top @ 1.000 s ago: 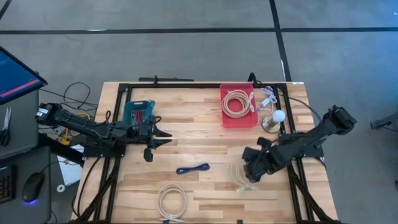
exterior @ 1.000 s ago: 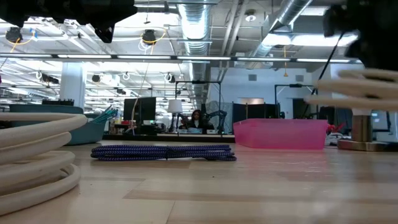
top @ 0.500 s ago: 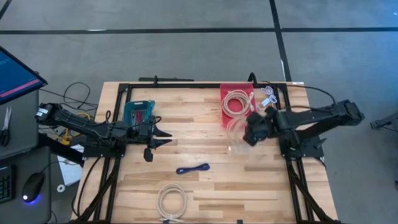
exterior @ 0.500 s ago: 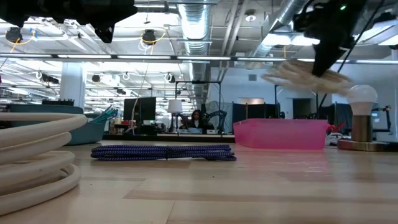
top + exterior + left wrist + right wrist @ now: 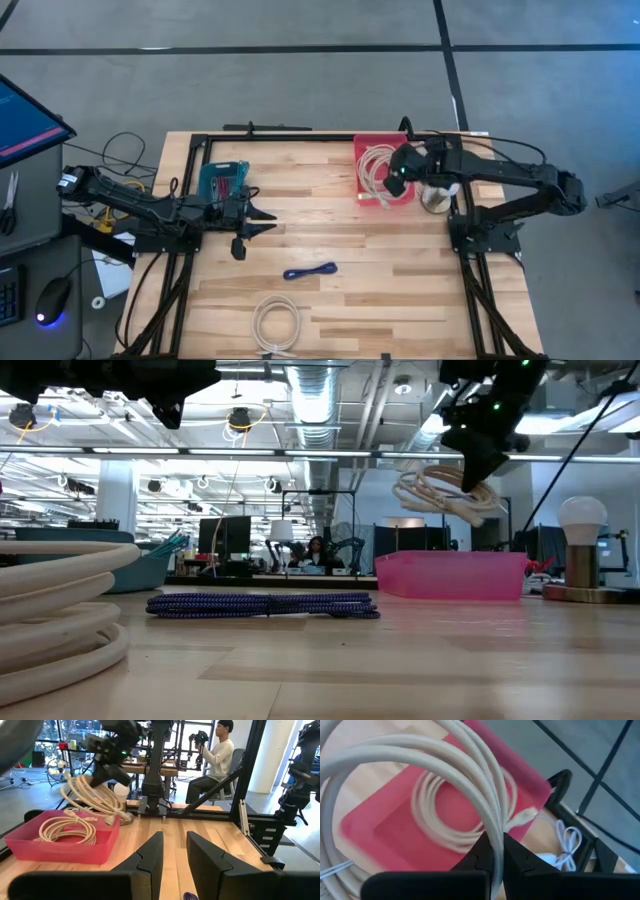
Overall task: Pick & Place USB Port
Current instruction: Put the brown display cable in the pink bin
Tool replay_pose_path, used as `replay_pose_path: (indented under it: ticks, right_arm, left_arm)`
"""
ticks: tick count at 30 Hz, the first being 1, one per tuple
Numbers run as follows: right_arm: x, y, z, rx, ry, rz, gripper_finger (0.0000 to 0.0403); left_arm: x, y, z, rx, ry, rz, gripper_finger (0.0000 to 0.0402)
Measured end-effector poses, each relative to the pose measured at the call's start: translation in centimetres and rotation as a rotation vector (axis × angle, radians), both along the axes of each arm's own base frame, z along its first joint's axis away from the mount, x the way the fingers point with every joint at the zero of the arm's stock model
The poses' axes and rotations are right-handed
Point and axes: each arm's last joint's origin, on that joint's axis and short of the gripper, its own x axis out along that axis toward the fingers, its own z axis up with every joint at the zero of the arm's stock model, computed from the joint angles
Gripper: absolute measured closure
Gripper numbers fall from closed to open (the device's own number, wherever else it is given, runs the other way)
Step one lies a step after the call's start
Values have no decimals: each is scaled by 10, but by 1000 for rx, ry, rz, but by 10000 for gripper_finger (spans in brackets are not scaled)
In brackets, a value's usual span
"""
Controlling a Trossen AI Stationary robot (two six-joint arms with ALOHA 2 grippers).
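My right gripper point(image 5: 398, 172) is shut on a coiled beige USB cable point(image 5: 440, 490), holding it in the air over the red tray point(image 5: 362, 192) at the table's far right. Another beige coil point(image 5: 442, 815) lies flat in that tray. The left wrist view shows the held coil point(image 5: 92, 795) above the tray's far side. My left gripper point(image 5: 266, 222) hovers level over the table's left half. Its fingers point(image 5: 150, 855) stand apart with nothing between them. My right gripper pinches several strands of the coil at one side of the loop point(image 5: 492, 827) between its two fingers. The fingers come slanting down from the table's right side and lie across the strands. The coil hangs tilted below them point(image 5: 425, 488), clear of the tray.
A blue cable bundle point(image 5: 310, 271) lies mid-table, and a beige coil point(image 5: 275, 322) lies at the near edge. A teal box point(image 5: 222, 180) sits far left. Right of the tray are a bulb lamp point(image 5: 440, 192) and thin white cables point(image 5: 432, 155). A person sits beyond the table point(image 5: 215, 760).
My right gripper has carried the beige coil from the table's near right part up and toward the far edge, until it hangs over the red tray. It has turned on the way and stayed shut. The coil has swung under it, clear of the table.
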Motion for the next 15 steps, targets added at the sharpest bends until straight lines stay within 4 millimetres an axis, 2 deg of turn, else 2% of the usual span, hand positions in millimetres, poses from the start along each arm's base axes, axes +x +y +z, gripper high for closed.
replay_pose_path:
  ticks: [6,15]
  right_arm:
    - [-9,-27,1,-5,9,-66,398]
    - [-13,-52,-6,14,24,-145,398]
  left_arm:
    - [0,0,0,0,0,0,317]
    - [0,0,0,0,0,0,317]
